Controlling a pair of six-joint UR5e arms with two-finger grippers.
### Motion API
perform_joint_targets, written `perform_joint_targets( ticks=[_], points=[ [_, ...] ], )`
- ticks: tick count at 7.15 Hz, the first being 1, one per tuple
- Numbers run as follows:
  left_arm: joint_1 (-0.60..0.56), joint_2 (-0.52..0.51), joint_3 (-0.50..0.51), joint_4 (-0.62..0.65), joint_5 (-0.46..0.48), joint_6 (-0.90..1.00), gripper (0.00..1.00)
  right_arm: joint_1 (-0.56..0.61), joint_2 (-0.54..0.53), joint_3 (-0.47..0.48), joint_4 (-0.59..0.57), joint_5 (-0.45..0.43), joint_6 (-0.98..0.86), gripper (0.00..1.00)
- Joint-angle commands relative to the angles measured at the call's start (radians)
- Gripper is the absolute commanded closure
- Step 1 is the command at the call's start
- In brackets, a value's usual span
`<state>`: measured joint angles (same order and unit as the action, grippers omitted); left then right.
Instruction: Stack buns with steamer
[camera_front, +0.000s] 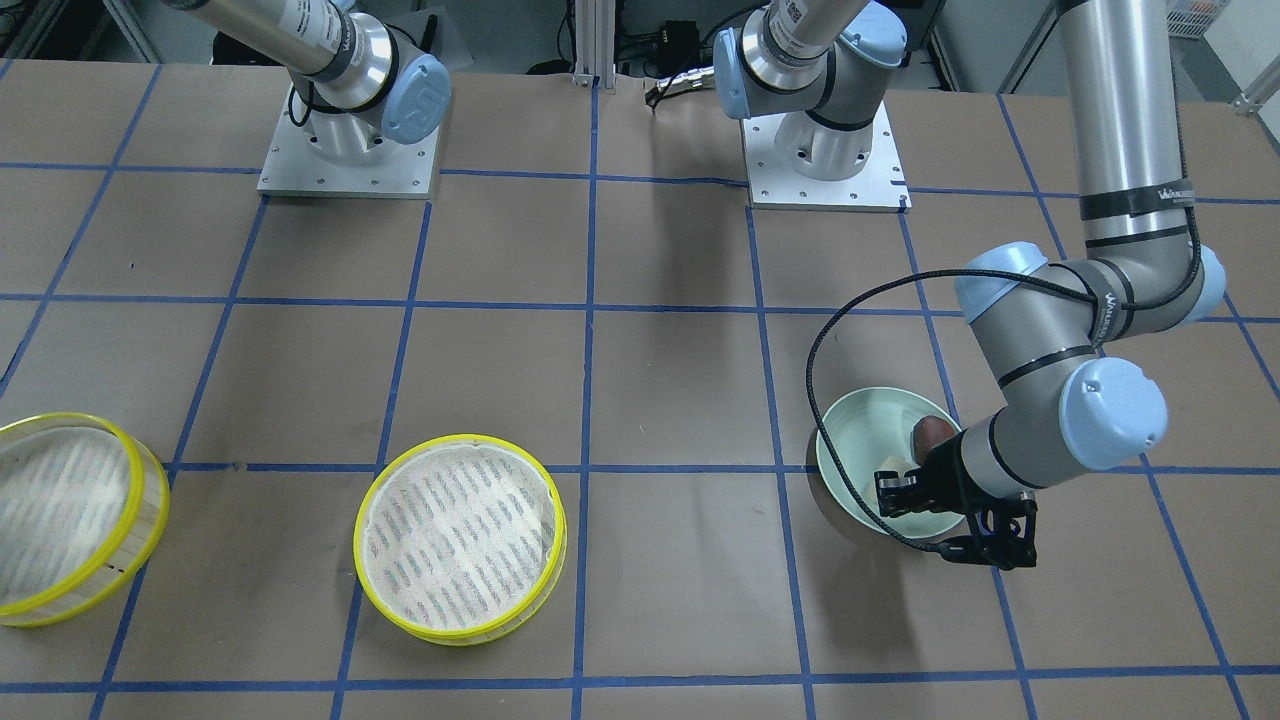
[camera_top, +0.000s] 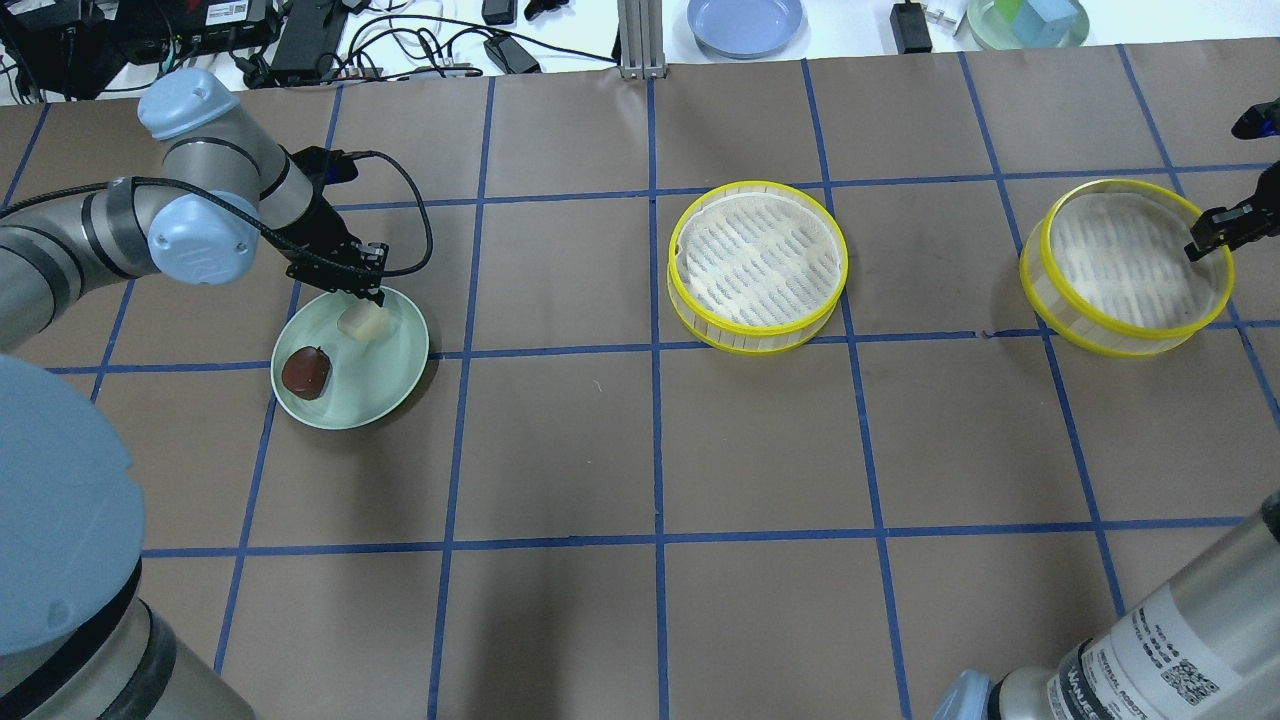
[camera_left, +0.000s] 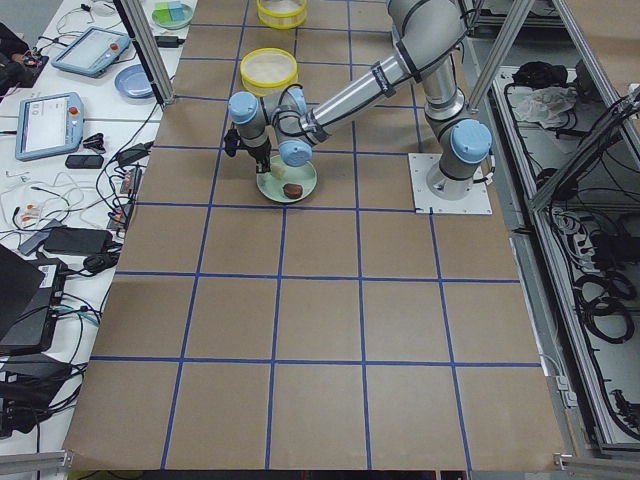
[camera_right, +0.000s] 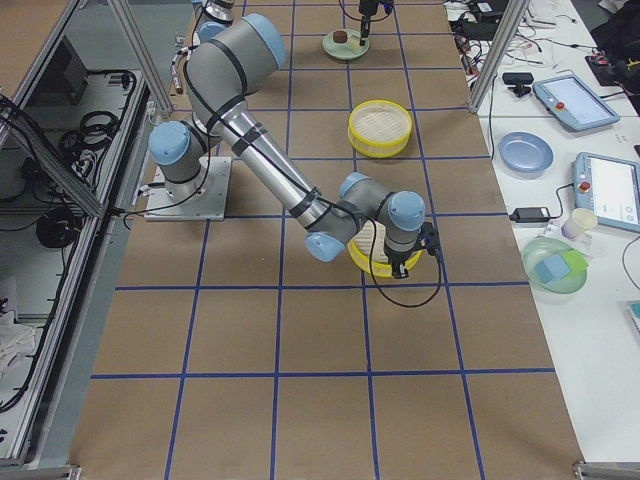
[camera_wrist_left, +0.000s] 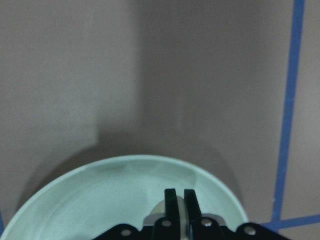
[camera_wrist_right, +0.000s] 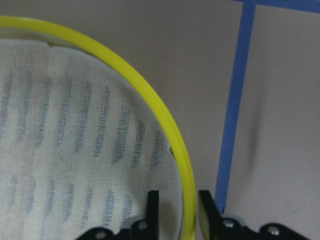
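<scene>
The cream-white bun (camera_top: 360, 321) and the reddish-brown bun (camera_top: 306, 371) lie in a pale green plate (camera_top: 385, 385). My left gripper (camera_top: 368, 293) is at the cream bun's far edge. In the left wrist view its fingers (camera_wrist_left: 170, 200) stand almost together, with the bun (camera_wrist_left: 159, 210) just under them; I cannot tell if they touch it. One yellow-rimmed steamer tier (camera_top: 757, 265) sits empty mid-table. My right gripper (camera_top: 1208, 238) is at the right side of the other tier (camera_top: 1120, 265). In the right wrist view its fingers (camera_wrist_right: 152, 205) straddle the yellow rim (camera_wrist_right: 150, 107) and are closing on it.
A black cable (camera_front: 815, 350) loops from the left wrist over the table beside the plate (camera_front: 850, 440). Both arm bases (camera_front: 348, 150) stand at the robot's edge. A blue plate (camera_top: 745, 22) and a bowl with a blue block (camera_top: 1030, 20) lie beyond the far edge.
</scene>
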<state>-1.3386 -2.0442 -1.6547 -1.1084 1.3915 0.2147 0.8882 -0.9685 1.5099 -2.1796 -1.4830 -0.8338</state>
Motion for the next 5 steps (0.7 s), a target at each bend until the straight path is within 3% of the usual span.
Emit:
perform_joint_targets(
  ticks=[1,3,4,5],
  points=[
    [-0.078,0.044,0.097,-0.054,-0.133,-0.285,1.00,0.000,-0.002,0.001,0.000,-0.008,-0.001,0.62],
    [-0.172,0.042,0.139,0.048,-0.298,-0.589,1.00,0.000,-0.010,0.003,0.000,-0.011,0.001,0.63],
    [-0.191,0.024,0.138,0.102,-0.416,-0.671,1.00,0.000,-0.013,0.003,0.001,-0.010,0.001,0.74],
    [-0.239,0.003,0.133,0.172,-0.481,-0.728,1.00,0.000,-0.013,0.006,0.000,-0.010,-0.002,0.93]
  ],
)
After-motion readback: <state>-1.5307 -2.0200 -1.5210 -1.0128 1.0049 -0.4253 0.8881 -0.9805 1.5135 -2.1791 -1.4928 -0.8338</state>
